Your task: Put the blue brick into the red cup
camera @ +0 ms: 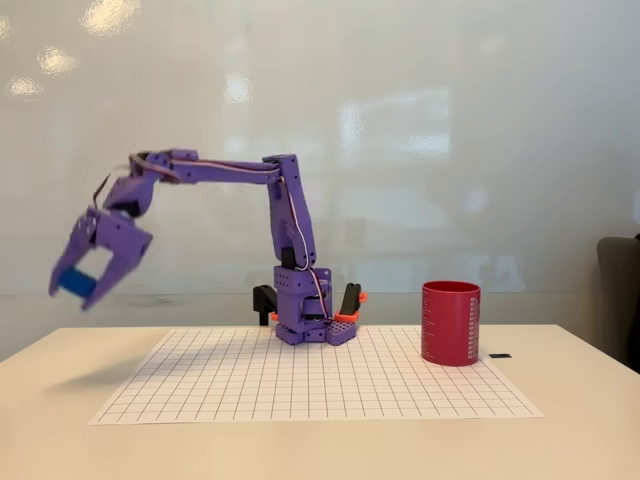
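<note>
At the left of the fixed view, well above the counter point(60, 400), your purple arm point(285, 215) reaches out from its base and droops at the wrist. The pincer point(92, 283) hangs there, slightly blurred, clenched on the blue brick point(75, 284); the brick sits between the finger ends, clear of any surface. A faint shadow lies on the counter below it.

The red cup point(451, 322) stands upright on the right side, on or at the right edge of the white grid mat point(250, 385), well apart from the pincer, with the arm's base between the two. Its pale dotted markings show down the right part of its side. You cannot see inside the cup from this angle. Just beside it, to the right, a small dark object point(500, 355) lies flat on the counter.
</note>
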